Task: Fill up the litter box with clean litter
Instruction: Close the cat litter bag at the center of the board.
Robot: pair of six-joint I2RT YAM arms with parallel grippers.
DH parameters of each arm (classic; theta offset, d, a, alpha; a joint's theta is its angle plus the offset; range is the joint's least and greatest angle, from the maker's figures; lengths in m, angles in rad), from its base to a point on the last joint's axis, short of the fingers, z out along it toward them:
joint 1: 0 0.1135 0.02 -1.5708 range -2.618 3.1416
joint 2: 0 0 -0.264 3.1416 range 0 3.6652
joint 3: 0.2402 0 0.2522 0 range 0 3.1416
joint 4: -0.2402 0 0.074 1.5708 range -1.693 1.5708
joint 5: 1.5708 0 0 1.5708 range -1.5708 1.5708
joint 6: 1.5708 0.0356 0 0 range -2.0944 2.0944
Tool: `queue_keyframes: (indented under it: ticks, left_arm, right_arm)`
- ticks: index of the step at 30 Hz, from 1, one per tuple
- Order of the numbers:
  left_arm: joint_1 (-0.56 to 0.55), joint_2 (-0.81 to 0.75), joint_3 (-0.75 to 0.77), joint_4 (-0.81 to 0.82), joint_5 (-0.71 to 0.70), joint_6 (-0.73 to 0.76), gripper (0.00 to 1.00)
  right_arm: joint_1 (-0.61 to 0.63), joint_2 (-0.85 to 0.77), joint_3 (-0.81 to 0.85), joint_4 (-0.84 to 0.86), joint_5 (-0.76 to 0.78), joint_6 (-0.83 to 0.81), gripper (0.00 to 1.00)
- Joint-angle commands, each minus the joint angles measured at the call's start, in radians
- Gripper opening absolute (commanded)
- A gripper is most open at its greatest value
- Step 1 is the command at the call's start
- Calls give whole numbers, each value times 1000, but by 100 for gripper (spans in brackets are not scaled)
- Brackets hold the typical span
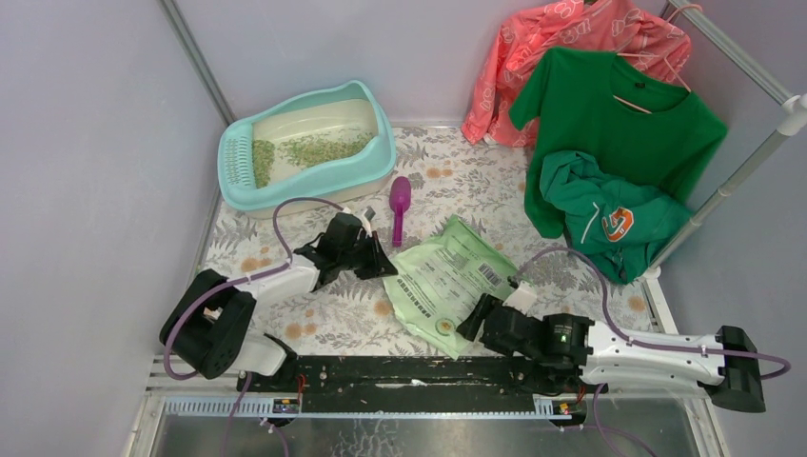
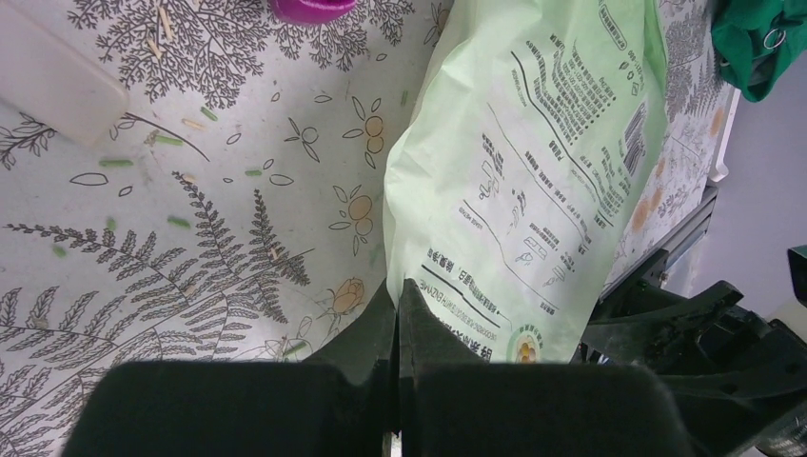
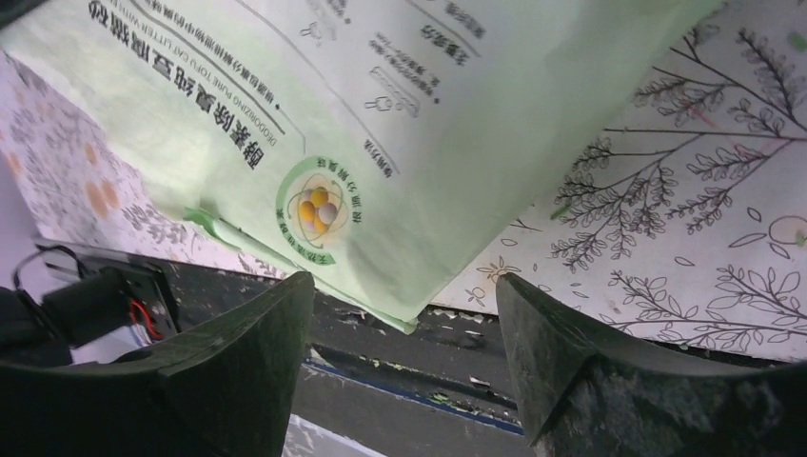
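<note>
Left hand [image 2: 398,290] is closed, fingers pressed flat together, tips right at the near-left edge of the light green bag [image 2: 533,171]; can't tell whether any film is caught between them

Right hand [image 3: 404,286] is open, fingers wide apart. The bag's bottom corner sits between them, not pinched, overhanging the counter [image 1: 333,319] edge onto the black rail [image 3: 400,381]

From the top camera:
- the bag lies flat, printed side up, mid-counter, between your two hands
- the left hand is at its upper-left side, the right hand at its near corner
- the litter box [image 1: 381,157] is at the back-left corner of the counter, close to the left wall, with the grate end on the left
- the litter [image 1: 319,148] inside is thin and patchy: one clump beside the grate, a streak across the middle, and much of the cream floor bare
- the purple scoop [image 1: 400,205] lies on the counter just right of the box, between box and bag, touching neither

The left wrist view shows a few stray pellets [image 2: 116,163] scattered on the fern-print cover

Pink and green clothes [image 1: 609,114] hang on a rack at the back right
</note>
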Motion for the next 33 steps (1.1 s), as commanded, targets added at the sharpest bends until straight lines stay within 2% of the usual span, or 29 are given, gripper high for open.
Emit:
queue_keyframes:
  ticks: [1, 8, 13, 15, 17, 18, 21, 25, 29, 33]
  left_arm:
    - [-5, -14, -20, 66, -23, -24, 0]
    - [-17, -15, -46, 112, -20, -50, 0]
    - [-24, -18, -62, 134, -17, -63, 0]
    - [-25, -28, -71, 136, -21, -66, 0]
    - [-26, -48, -84, 134, -30, -70, 0]
    - [-25, -60, -92, 129, -34, -70, 0]
    - [-26, -112, -125, 97, -67, -71, 0]
    - [-26, -197, -193, 81, -99, -92, 0]
    - [-32, -251, -280, 109, -122, -133, 0]
    - [-61, -271, -330, 150, -152, -172, 0]
  right_arm:
    - [2, -39, -65, 37, 56, 198, 76]
    - [3, 45, -157, 206, -8, 281, 71]
    - [3, 102, -164, 285, 8, 309, 68]
    - [2, 112, -164, 303, 8, 315, 60]
    - [3, 115, -168, 307, -1, 319, 45]
    - [3, 108, -171, 298, -6, 323, 41]
    - [3, 9, -175, 182, 6, 326, 23]
    - [0, -194, -175, -18, 34, 308, 6]
    - [-5, -380, -134, -258, 78, 304, 0]
    - [-5, -414, -111, -323, 104, 293, 0]
